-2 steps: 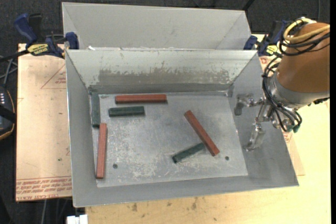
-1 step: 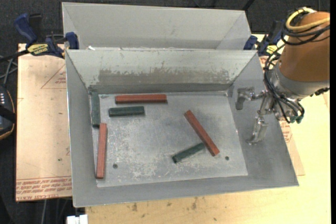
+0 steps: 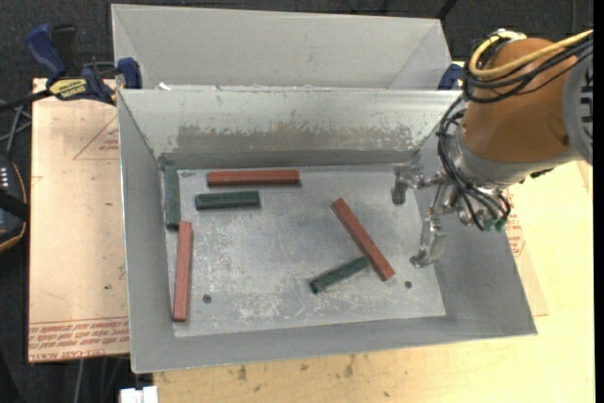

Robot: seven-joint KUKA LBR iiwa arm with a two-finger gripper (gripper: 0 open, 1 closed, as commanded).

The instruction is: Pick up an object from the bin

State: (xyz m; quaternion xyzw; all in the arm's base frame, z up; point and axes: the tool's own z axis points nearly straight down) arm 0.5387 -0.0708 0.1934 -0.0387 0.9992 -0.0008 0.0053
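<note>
Six slim bars on the bin (image 3: 283, 307) floor, none lifted yet. Nearest the gripper (image 3: 411, 226): a long red bar (image 3: 361, 239) lying on a slant, right of centre, its lower end pointing toward the front right corner. A short dark green bar (image 3: 340, 276) lies just beside that lower end, angled the other way; the two look to be touching or nearly so, cannot tell which.

Gripper stands just right of the red bar's lower end, near the right wall, low in the bin. Fingers (image 3: 423, 250) spread apart, nothing between them. Not round any bar.

Farther off, well apart from the gripper: a red bar (image 3: 253, 176) and a dark green bar (image 3: 226, 199) lying level near the back wall, one just in front of the other. Along the left wall, a dark upright bar (image 3: 171, 198), and a red one (image 3: 181, 271) in line below it.

Step in hand, by my reading: the approach, before any grasp. Pick not begun.

Next move, as a judgement: the slanted red bar is the handiest candidate. Gripper would need to shift left over its mid-length and turn so the fingers straddle the narrow width, then descend to the floor and close. Taking it mid-length keeps clear of the green bar at the low end; grasping near that end risks catching both or nudging one away. Bars lie flat, so the fingers must reach right down.
</note>
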